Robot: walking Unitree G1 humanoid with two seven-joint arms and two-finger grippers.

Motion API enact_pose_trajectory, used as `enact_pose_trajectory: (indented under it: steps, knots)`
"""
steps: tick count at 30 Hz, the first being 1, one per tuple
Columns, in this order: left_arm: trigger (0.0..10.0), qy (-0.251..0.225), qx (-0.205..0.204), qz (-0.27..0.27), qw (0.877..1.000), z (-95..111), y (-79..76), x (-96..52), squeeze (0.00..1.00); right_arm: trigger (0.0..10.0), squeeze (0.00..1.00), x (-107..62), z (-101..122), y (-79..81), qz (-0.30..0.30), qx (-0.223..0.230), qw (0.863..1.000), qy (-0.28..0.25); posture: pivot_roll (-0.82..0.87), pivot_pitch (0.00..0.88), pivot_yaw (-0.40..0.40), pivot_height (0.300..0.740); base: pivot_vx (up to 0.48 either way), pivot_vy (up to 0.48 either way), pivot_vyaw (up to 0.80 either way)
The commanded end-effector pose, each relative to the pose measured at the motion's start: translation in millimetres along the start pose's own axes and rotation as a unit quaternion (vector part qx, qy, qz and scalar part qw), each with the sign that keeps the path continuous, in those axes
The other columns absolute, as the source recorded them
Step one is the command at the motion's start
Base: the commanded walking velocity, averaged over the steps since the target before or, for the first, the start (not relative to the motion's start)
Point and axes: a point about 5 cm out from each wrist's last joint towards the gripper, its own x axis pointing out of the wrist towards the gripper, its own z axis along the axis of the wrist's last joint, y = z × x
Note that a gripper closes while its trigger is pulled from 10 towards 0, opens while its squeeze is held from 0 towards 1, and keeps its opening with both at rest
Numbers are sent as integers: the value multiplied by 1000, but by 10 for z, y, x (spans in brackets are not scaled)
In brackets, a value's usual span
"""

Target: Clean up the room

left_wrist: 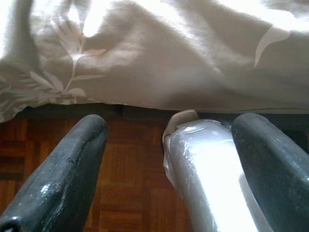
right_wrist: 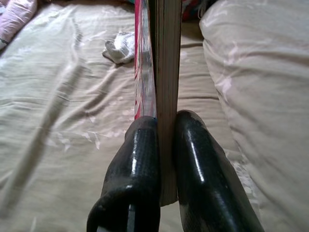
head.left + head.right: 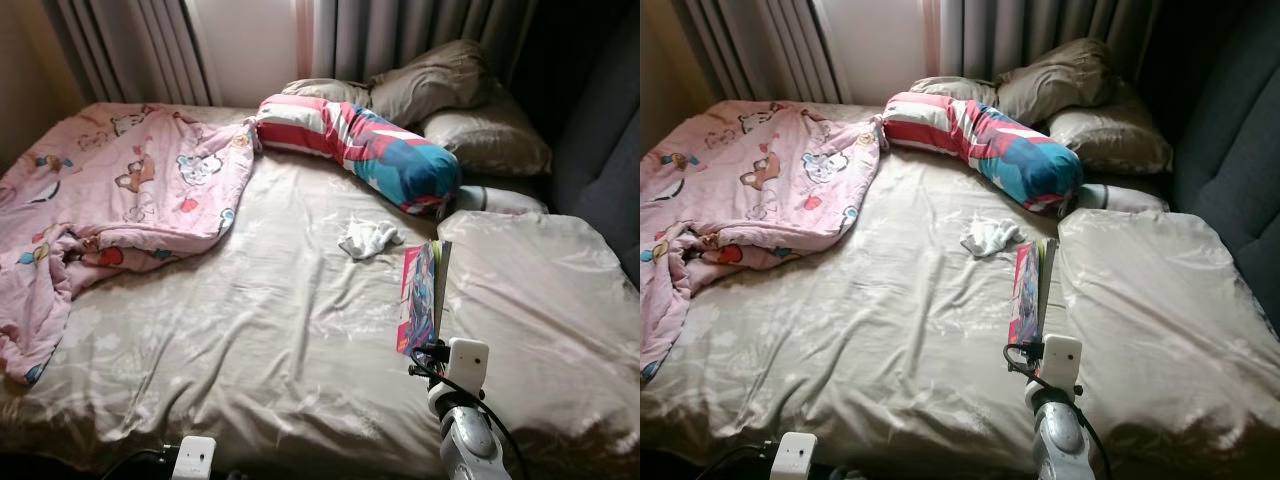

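Note:
My right gripper [image 2: 165,126] is shut on the lower edge of a thin book [image 3: 420,293] with a pink and blue cover. The book stands on edge above the beige bedsheet [image 3: 270,330], beside a beige duvet [image 3: 530,300]. A crumpled white cloth [image 3: 368,238] lies on the sheet just beyond the book. A pink cartoon-print blanket [image 3: 120,190] is bunched over the bed's left side. My left gripper [image 1: 171,124] hangs low at the bed's front edge, open, with a shiny silver part [image 1: 207,179] showing between its fingers [image 1: 67,174].
A striped red, white and blue bolster [image 3: 360,140] and beige pillows [image 3: 470,110] lie at the head of the bed, under grey curtains [image 3: 400,35]. A dark upholstered panel [image 3: 600,130] stands on the right. Wooden parquet floor [image 1: 130,188] lies below the bed edge.

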Motion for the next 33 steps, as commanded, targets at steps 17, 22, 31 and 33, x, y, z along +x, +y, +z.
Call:
enact_pose_trajectory:
  steps: [17, 22, 31, 33]
  knots:
    - [10000, 28, 1, 0, 1000, -108, 17, -27, 0, 10000, 0, 136, -32, -312, -9, 13, 989, 146, -16, 170, 12, 648, 0, 0, 0]
    - [10000, 29, 2, 0, 1000, -109, 16, -26, 0, 10000, 0, 120, -81, -326, -12, 69, 983, 168, -15, 170, 13, 648, 0, 0, 0]
    - [10000, 30, 2, 1, 1000, -105, 29, -25, 0, 10000, 0, 69, -188, -226, 38, 142, 970, 196, -11, 173, 19, 648, 0, 0, 0]
    - [10000, 30, 3, 1, 1000, -105, 29, -25, 0, 10000, 0, 75, -173, -205, 51, 141, 970, 194, -10, 174, 19, 648, 0, 0, 0]
